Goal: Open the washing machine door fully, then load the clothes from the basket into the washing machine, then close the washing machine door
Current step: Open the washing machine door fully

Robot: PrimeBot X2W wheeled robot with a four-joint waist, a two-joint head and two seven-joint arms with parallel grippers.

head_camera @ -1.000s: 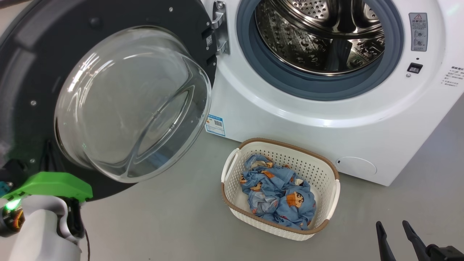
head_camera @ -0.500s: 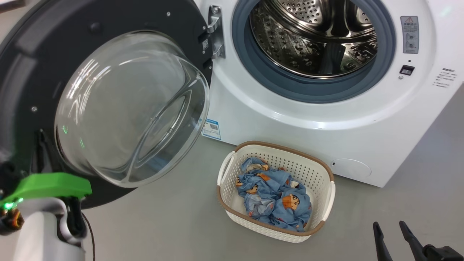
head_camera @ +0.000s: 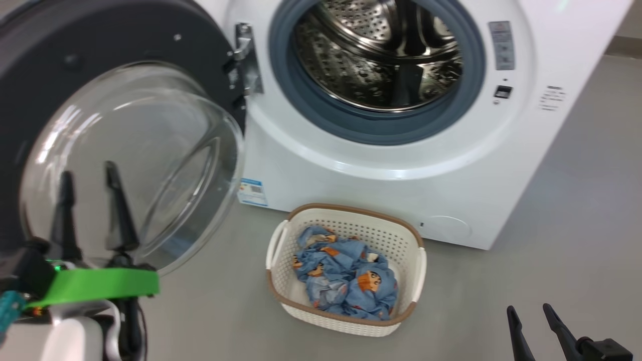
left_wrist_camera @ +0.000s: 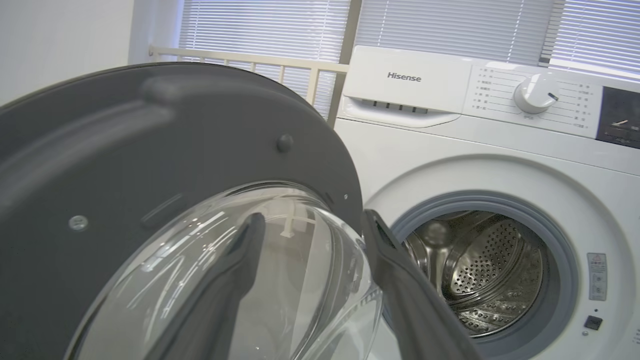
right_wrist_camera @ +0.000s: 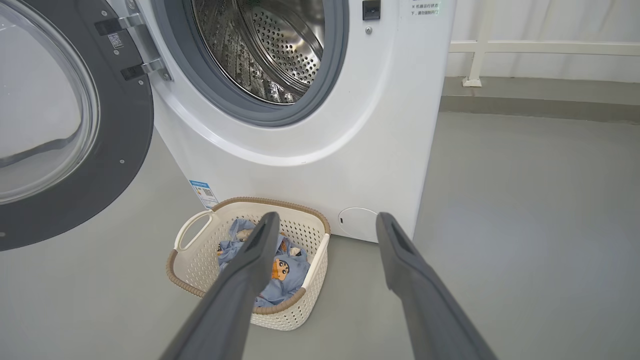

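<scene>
Left pincer (head_camera: pixel 86 169) newly up before the washing machine door (head_camera: pixel 125 45), released; dial (left_wrist_camera: pixel 532 93) in left wrist view

Washing machine door (head_camera: pixel 125 40) open on my left, my left jaws parted before its glass, clothes (head_camera: pixel 346 283) heaped in the basket (head_camera: pixel 351 225) by the washing machine (head_camera: pixel 351 190), my right jaws parted low.

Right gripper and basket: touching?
Apart. The head view shows bare floor between the right gripper and the basket.
</scene>
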